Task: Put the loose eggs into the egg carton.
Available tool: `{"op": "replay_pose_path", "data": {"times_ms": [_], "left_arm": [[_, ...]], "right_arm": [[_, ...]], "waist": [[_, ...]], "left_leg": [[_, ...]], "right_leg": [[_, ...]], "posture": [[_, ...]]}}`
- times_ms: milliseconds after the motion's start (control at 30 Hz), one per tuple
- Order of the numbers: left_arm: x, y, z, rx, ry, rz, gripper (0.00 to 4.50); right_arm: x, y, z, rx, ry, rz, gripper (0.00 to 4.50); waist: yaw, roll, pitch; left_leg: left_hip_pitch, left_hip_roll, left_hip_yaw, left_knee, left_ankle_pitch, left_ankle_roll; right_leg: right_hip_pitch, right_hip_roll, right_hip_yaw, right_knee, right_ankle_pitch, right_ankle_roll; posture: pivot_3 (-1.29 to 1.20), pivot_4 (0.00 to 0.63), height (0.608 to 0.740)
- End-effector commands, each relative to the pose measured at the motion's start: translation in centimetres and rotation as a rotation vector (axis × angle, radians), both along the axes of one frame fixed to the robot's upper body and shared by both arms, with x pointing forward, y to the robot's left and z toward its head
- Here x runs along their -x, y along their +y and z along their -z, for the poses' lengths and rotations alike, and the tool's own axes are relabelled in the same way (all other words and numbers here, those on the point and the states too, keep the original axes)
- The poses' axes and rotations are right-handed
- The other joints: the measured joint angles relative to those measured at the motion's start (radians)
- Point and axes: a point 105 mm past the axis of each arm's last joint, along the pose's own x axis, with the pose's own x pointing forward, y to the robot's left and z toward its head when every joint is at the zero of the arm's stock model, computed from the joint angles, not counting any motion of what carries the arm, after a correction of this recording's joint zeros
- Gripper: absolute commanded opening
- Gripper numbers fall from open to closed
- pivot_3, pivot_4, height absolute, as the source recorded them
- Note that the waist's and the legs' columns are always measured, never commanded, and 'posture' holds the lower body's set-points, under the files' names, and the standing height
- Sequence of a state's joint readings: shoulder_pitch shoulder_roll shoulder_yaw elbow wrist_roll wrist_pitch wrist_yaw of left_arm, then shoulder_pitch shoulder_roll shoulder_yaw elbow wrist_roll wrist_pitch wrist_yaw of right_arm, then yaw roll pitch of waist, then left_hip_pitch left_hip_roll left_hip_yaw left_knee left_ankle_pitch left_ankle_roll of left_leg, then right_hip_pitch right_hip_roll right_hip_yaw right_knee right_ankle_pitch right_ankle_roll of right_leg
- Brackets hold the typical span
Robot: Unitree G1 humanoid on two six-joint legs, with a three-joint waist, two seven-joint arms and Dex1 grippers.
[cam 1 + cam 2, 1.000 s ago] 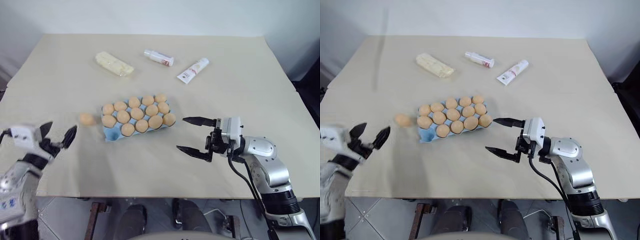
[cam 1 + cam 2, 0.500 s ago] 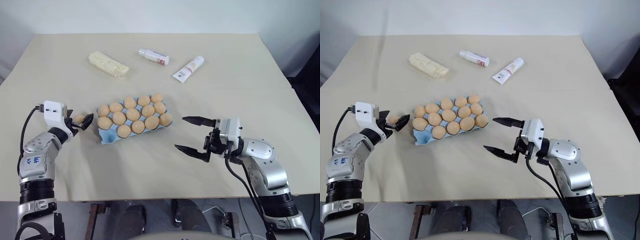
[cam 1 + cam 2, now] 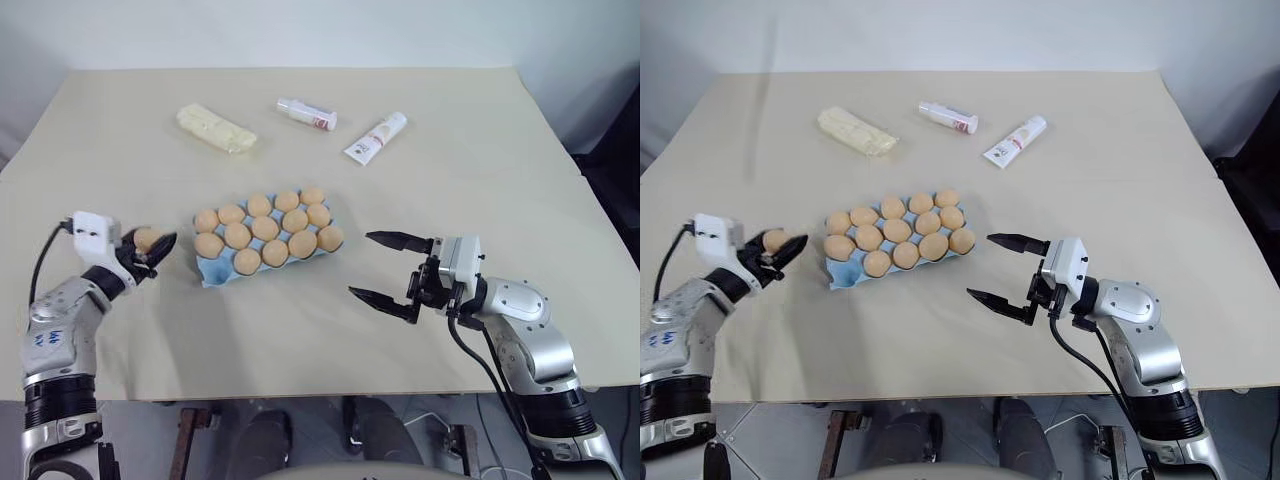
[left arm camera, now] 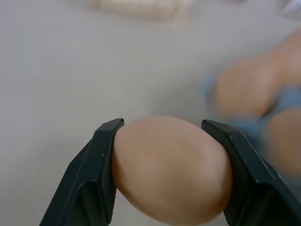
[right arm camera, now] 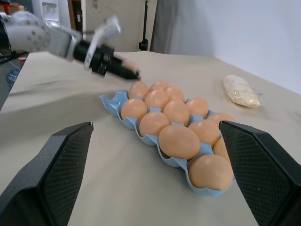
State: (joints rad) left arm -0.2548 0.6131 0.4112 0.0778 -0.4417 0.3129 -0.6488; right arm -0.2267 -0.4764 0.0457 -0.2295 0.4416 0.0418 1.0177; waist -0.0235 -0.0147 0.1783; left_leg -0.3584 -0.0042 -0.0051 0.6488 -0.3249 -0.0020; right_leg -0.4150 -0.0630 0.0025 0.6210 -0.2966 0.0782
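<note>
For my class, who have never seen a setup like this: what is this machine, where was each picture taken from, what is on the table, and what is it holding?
It is a two-armed humanoid robot. Two pictures come from cameras in its head, looking down; the others from cameras on each wrist. On the table lie a blue egg carton almost full of eggs, a pale-yellow wrapped block, a small bottle and a tube. The left end effector is closed on one loose egg. The right end effector is open and holds nothing.
</note>
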Motion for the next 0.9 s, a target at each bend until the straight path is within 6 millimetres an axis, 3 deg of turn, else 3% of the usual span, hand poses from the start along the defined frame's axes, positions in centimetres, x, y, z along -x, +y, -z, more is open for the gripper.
{"op": "replay_pose_path", "data": {"times_ms": [33, 133, 300, 533, 733, 900], "left_arm": [[1.7, -3.5, -1.5, -0.072, -0.059, 0.237, 2.37], [2.2, -5.8, -0.7, -0.087, -0.005, 0.352, 2.37], [2.3, -7.3, 1.3, -0.155, 0.062, 0.430, 2.37], [2.8, -5.9, 2.6, -0.154, 0.098, 0.407, 4.49], [3.3, -2.7, 1.8, -0.221, 0.056, 0.301, 4.49], [5.0, -1.7, 1.0, -0.283, 0.015, 0.312, 4.49]], "right_arm": [[0.5, 0.1, -0.7, -0.012, -0.037, -0.011, 4.50], [0.5, 0.1, -0.7, -0.011, -0.037, -0.010, 4.50], [0.5, 0.3, -0.8, -0.016, -0.041, -0.008, 4.50], [0.8, 0.1, -0.7, -0.024, -0.039, 0.011, 4.50], [0.6, -0.2, -0.5, -0.018, -0.035, 0.012, 4.50], [0.5, -0.9, -0.5, 0.005, -0.029, 0.012, 4.50]], "waist": [[0.000, 0.000, 0.000], [-0.001, 0.000, 0.000], [-0.004, 0.000, 0.000], [-0.003, 0.000, 0.000], [-0.004, 0.001, 0.000], [-0.003, 0.001, 0.000]], "left_leg": [[0.000, 0.000, 0.000, 0.000, 0.000, 0.000], [0.000, 0.000, 0.000, 0.000, 0.000, 0.001], [0.001, 0.000, 0.000, 0.000, 0.000, 0.001], [0.001, 0.000, 0.000, 0.000, 0.000, 0.001], [0.002, 0.000, 0.000, 0.000, 0.000, 0.001], [0.001, 0.000, 0.000, -0.001, 0.000, 0.001]], "right_leg": [[0.000, 0.000, 0.000, 0.000, 0.000, 0.000], [0.001, 0.000, 0.000, -0.001, 0.000, 0.000], [0.001, 0.000, 0.000, 0.000, 0.000, 0.000], [0.000, 0.000, 0.000, 0.000, 0.000, 0.000], [0.001, 0.000, 0.001, 0.001, 0.000, -0.001], [0.001, 0.000, 0.001, 0.000, -0.001, -0.001]], "posture": [[0.00, 0.150, 0.740], [0.00, 0.150, 0.740], [0.00, 0.150, 0.740], [0.00, 0.150, 0.740], [0.00, 0.150, 0.740], [0.00, 0.150, 0.740]]}}
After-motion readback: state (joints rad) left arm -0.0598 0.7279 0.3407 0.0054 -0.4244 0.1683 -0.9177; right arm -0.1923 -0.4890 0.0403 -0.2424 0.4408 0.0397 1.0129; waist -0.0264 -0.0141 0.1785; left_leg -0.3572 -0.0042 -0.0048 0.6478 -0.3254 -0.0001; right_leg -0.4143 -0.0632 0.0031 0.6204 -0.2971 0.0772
